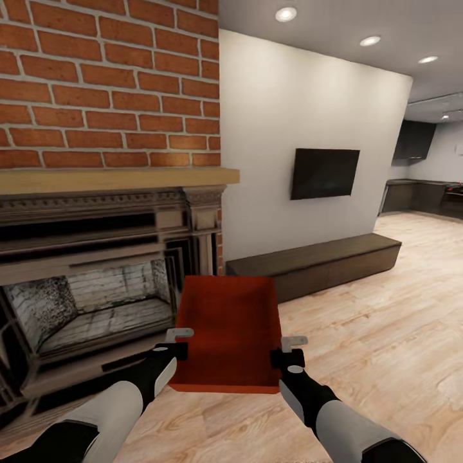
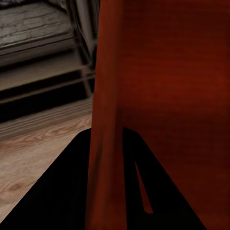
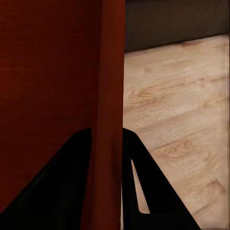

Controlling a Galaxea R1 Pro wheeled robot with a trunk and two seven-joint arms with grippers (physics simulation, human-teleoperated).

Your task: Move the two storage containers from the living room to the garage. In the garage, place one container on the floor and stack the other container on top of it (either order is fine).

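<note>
You hold one smooth red-orange storage container [image 1: 231,331], a thin-walled rectangular open-top bin, just in front of the rough red-brick fireplace [image 1: 96,193], above pale wood plank floor [image 1: 379,321]. Your left gripper [image 1: 172,350] pinches its left wall and your right gripper [image 1: 288,358] pinches its right wall, dark fingers [image 2: 57,191] straddling each thin rim

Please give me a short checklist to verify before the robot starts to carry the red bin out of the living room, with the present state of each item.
1. Left gripper closed on a side wall of the storage container: ok, the wall runs between its fingers in the left wrist view.
2. Right gripper closed on the opposite wall: ok, same in the right wrist view.
3. Container lifted off the wood floor: ok, it appears held above the planks.
4. Container level: cannot tell, it seems roughly even.
5. Clearance from the fireplace on the left: cannot tell, it looks close.
6. Second container located: cannot tell.
</note>
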